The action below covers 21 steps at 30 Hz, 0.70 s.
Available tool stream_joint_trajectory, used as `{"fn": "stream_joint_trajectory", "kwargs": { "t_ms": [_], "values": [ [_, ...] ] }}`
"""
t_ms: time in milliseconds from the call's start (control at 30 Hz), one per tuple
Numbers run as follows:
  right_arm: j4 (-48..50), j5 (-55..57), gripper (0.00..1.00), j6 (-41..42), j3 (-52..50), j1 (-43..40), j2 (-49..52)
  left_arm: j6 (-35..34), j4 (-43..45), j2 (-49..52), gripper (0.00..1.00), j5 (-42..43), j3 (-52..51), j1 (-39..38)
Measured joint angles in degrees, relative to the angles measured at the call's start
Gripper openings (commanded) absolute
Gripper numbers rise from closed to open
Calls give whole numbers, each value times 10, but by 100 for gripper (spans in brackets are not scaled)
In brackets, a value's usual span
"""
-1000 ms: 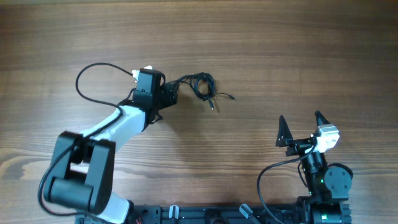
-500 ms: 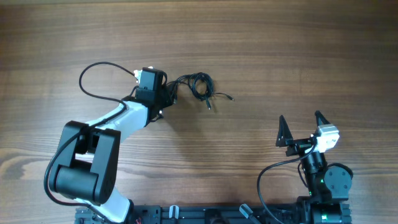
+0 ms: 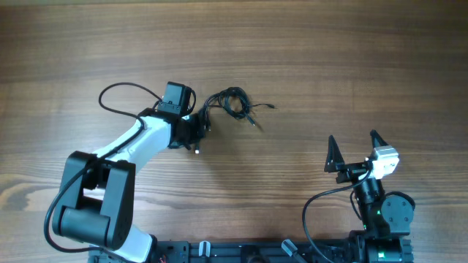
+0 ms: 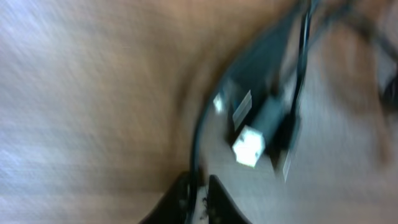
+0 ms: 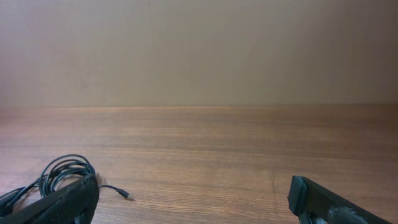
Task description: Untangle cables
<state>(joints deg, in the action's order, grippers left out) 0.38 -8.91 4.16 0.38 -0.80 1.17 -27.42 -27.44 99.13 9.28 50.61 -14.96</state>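
Note:
The cables (image 3: 231, 101) lie as a small black tangle at mid-table, with two loose plug ends (image 3: 271, 107) trailing to the right. My left gripper (image 3: 196, 134) sits just left of and below the tangle. In the blurred left wrist view its jaws (image 4: 198, 198) are shut on one thin black cable strand (image 4: 195, 149), which runs up toward a dark plug with a white end (image 4: 249, 145). My right gripper (image 3: 357, 155) stands wide open at the front right, far from the cables, which show at the lower left of its view as a coil (image 5: 62, 171).
The left arm's own thicker black cable (image 3: 121, 91) loops out behind its wrist. Bare wooden table (image 3: 329, 58) lies all around the tangle. The arm bases stand at the near edge.
My left gripper has shut on a strand at the tangle's left side and pulled back toward the near edge. The tangle stretched slightly. The right arm has not moved.

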Motion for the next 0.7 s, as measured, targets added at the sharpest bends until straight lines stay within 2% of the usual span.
{"fn": "stream_joint_trajectory", "kwargs": {
  "t_ms": [33,67,200,233,300,433,533,700],
  "values": [
    [0,0,100,0,0,0,0,0,-11,-1,33,23,0,0],
    [0,0,100,0,0,0,0,0,-33,-2,52,77,0,0],
    [0,0,100,0,0,0,0,0,-45,-3,79,165,-1,0],
    [0,0,100,0,0,0,0,2,-49,-3,84,174,-1,0],
    [0,0,100,0,0,0,0,-1,-69,-6,100,188,5,-2],
    [0,0,100,0,0,0,0,-3,-110,-16,100,144,38,-3],
    [0,0,100,0,0,0,0,-6,-76,-38,100,88,66,-3],
    [0,0,100,0,0,0,0,-12,-19,-41,100,-87,69,-3]
  ]
}}
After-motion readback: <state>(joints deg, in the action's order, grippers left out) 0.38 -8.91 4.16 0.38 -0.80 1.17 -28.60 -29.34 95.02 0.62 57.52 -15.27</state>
